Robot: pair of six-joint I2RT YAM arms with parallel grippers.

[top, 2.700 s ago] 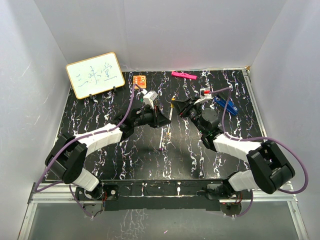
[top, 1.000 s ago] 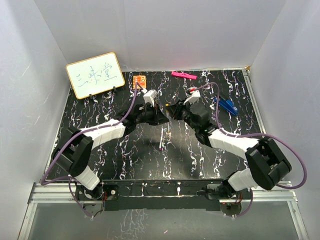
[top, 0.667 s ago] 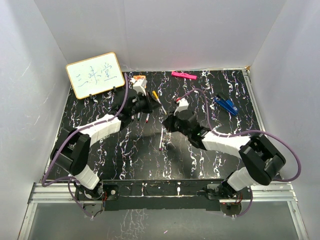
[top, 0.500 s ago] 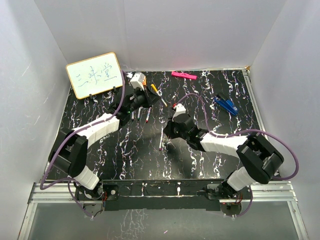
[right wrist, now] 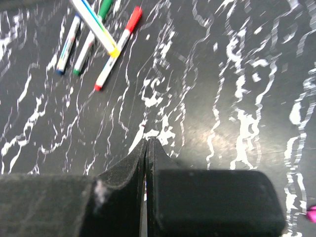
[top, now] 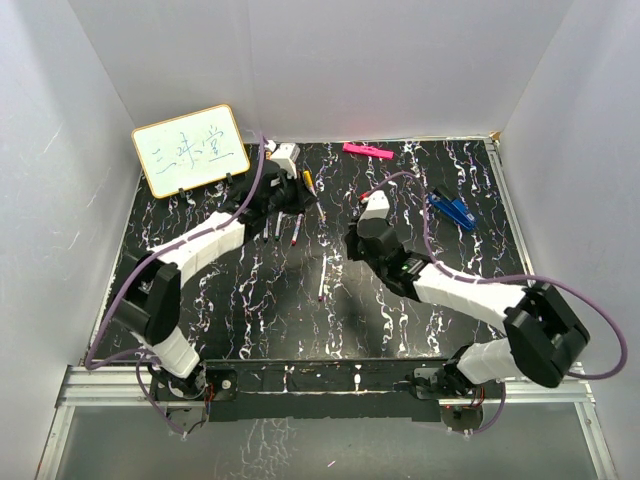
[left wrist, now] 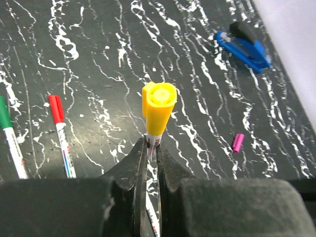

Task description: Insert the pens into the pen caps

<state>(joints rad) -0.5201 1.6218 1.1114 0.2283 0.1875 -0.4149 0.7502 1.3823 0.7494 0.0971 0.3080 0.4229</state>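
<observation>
**Inspection: left end effector clenched on a capped pen; right end effector closed on nothing**

1. My left end effector point(left wrist: 152, 148) is clamped on the barrel of the yellow-capped pen point(left wrist: 158, 106). The capped end stands out past my fingertips point(left wrist: 139, 154). The overhead view places this grip over the far part of the tabletop point(top: 250, 300), to the right of the whiteboard point(top: 190, 150). The pen appears to be held off the surface.

2. My right end effector point(right wrist: 146, 145) has its jaws pressed flat together with nothing between them. It hangs over bare marbled surface near the centre of the tabletop.

3. Pens lying on the tabletop:
   - A red-capped pen point(left wrist: 63, 143) and a green-capped pen point(left wrist: 12, 145) lie side by side to the left of my left end effector.
   - The right wrist view adds a blue-ended pen point(right wrist: 67, 43) beside those two.
   - A loose pen point(top: 322, 278) with a white barrel lies by itself near the middle, between my two arms and just left of my right end effector. I cannot tell whether it carries a cap.

4. A bright pink cap point(left wrist: 238, 142) lies alone on the tabletop, apart from every pen.

5. Other items: a blue clip point(left wrist: 244, 43) sits towards the far right. A pink bar point(top: 367, 151) lies at the far edge.
</observation>
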